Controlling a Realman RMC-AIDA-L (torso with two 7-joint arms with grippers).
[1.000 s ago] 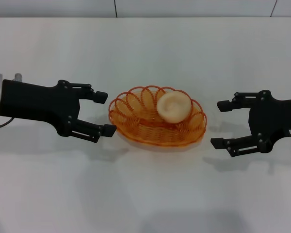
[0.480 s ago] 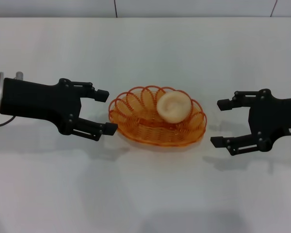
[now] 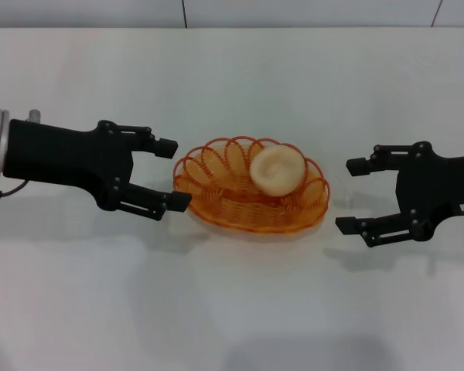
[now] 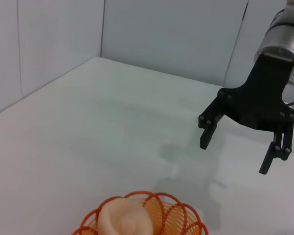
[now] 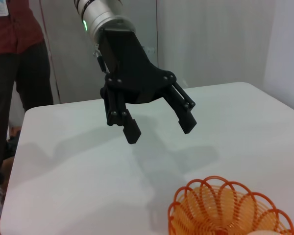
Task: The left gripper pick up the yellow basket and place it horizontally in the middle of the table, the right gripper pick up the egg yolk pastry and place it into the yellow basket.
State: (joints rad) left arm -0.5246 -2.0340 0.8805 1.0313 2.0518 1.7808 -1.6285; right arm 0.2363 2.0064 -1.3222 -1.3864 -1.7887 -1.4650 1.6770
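Note:
The orange basket (image 3: 251,188) lies lengthwise in the middle of the white table (image 3: 232,309). The egg yolk pastry (image 3: 277,170) rests inside it, toward its right end. My left gripper (image 3: 172,173) is open and empty just left of the basket, its fingertips close to the rim. My right gripper (image 3: 351,195) is open and empty a little to the right of the basket. The left wrist view shows the basket (image 4: 174,215), the pastry (image 4: 123,219) and my right gripper (image 4: 234,154). The right wrist view shows the basket (image 5: 225,208) and my left gripper (image 5: 159,126).
A person in a red top and dark trousers (image 5: 12,63) stands beyond the table's far end in the right wrist view. Grey walls (image 4: 171,34) stand behind the table.
My left gripper has edged to the right, closer to the basket's left rim. The right gripper, basket and pastry have not moved.

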